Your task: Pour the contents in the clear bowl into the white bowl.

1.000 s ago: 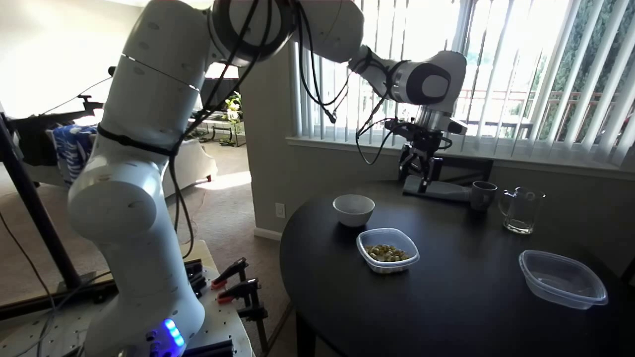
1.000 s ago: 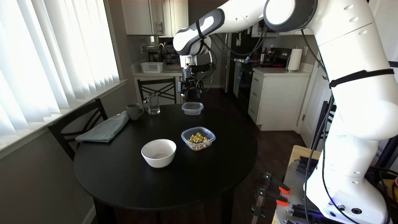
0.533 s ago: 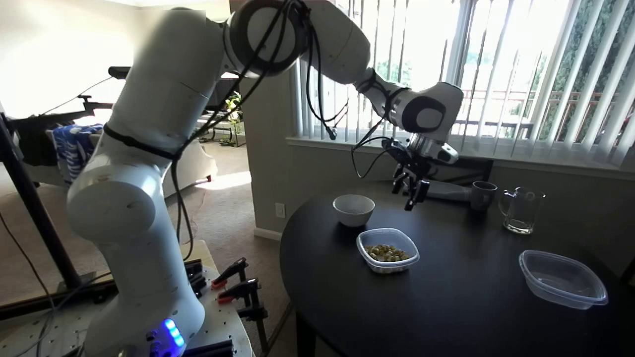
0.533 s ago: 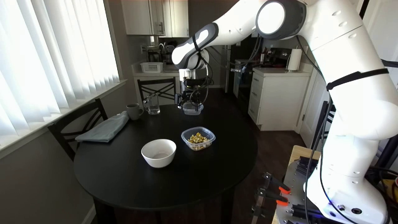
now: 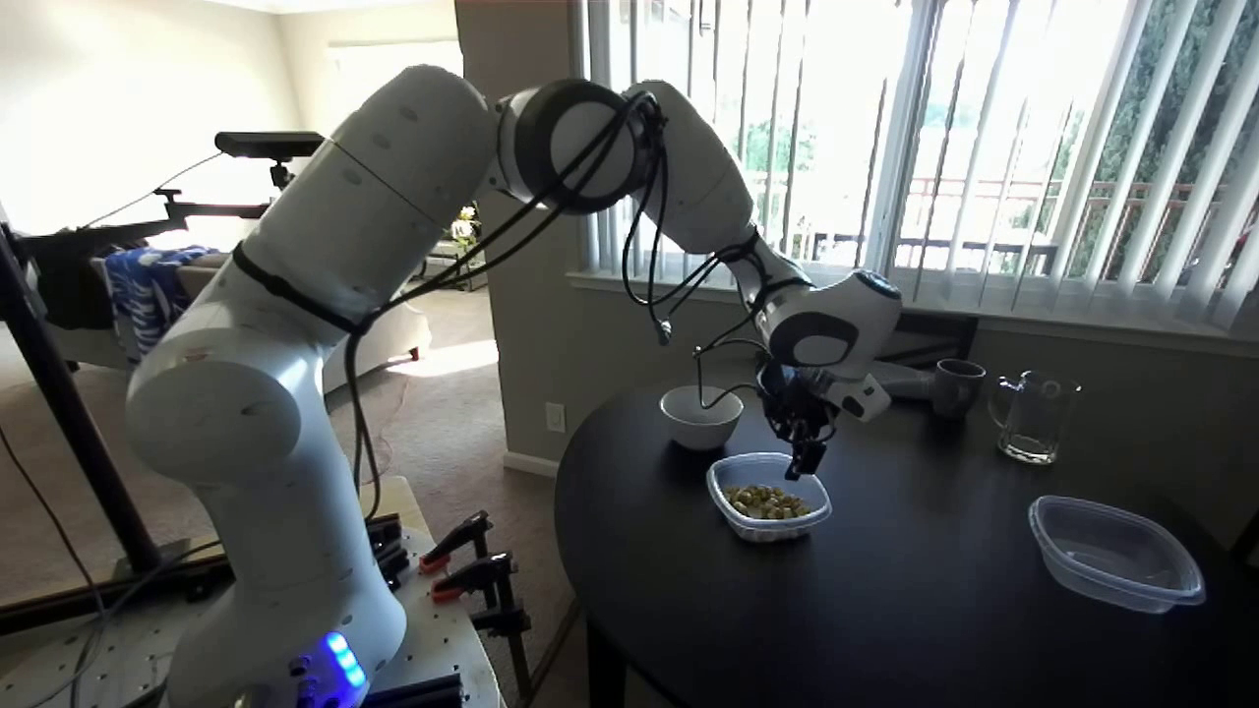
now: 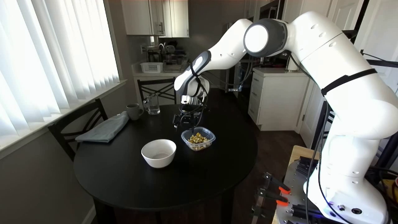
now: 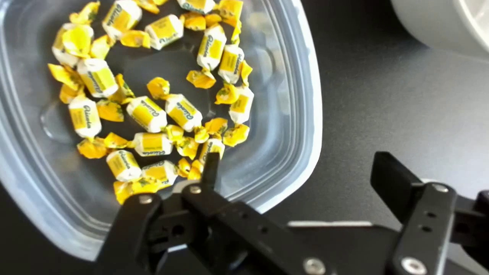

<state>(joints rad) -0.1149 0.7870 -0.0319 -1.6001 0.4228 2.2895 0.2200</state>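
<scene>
The clear bowl, a see-through square container with rounded corners, sits on the dark table in both exterior views (image 5: 772, 528) (image 6: 210, 134) and in the wrist view (image 7: 314, 114). Its contents, yellow-and-white wrapped candies (image 7: 147, 114), lie on its floor (image 5: 767, 502) (image 6: 198, 138). The white bowl (image 5: 703, 430) (image 6: 158, 159) stands close beside it, with only a part in the wrist view (image 7: 435, 19). My gripper (image 7: 300, 160) (image 6: 186, 123) is open and empty above the clear bowl's rim (image 5: 802, 466). One finger appears over the inside, the other over the table outside. Fingertip height against the rim is unclear.
A second clear container (image 5: 1116, 560) stands farther off on the round table (image 6: 124, 189). A glass mug (image 5: 1038, 423) (image 6: 152, 105), a grey mug (image 5: 956, 388) (image 6: 134, 111) and a folded cloth (image 6: 104, 128) lie toward the window side. Chairs stand around the table.
The arm has come down and the gripper has moved almost straight down to the clear bowl's rim, tilting on the way. Bowls and contents have not moved.
</scene>
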